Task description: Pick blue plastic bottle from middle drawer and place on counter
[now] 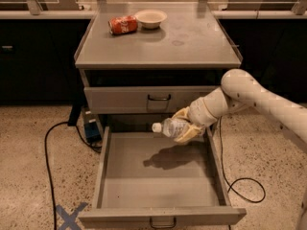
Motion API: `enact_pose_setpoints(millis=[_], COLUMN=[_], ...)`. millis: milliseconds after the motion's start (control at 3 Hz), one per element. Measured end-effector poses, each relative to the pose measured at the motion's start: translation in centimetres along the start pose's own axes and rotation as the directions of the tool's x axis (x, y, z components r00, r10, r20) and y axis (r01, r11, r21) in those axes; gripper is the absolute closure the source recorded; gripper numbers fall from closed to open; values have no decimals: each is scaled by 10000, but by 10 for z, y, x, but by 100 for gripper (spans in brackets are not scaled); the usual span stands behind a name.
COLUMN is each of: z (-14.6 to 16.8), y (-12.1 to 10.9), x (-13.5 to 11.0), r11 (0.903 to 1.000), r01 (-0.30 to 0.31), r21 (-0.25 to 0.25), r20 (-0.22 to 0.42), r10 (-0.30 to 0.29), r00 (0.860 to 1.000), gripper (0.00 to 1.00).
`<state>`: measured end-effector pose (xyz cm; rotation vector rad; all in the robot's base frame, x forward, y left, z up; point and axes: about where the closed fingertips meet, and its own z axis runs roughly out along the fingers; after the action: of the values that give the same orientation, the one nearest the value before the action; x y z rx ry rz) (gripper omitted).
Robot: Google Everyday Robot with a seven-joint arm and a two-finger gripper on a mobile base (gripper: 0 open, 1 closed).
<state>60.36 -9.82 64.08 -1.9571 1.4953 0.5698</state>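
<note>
My gripper (184,125) is shut on the blue plastic bottle (169,127), holding it on its side with the white cap pointing left. It hangs in the air above the back of the open middle drawer (158,181), in front of the closed drawer above. The bottle's shadow falls on the drawer floor. The white arm reaches in from the right. The counter (192,44) is the grey top of the cabinet, above and behind the gripper.
A red soda can (123,25) lies on its side next to a white bowl (150,18) at the counter's back left. A closed grey drawer (144,99) sits under the counter. Black cables (53,143) run on the speckled floor left and right of the cabinet.
</note>
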Motion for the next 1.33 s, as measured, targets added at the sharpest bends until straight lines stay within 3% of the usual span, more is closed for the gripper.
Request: enact_pose_setpoints(millis=[667, 1000, 1333], z=[-6, -41, -99], y=[-7, -20, -36], x=[-15, -63, -142], r11=[9997, 9915, 9648], r01=[172, 1138, 2481], r21=[179, 627, 867], r20=[111, 44, -700], r10=[-174, -1143, -2426], r00=[9998, 9934, 9676], gripper=[100, 100, 100])
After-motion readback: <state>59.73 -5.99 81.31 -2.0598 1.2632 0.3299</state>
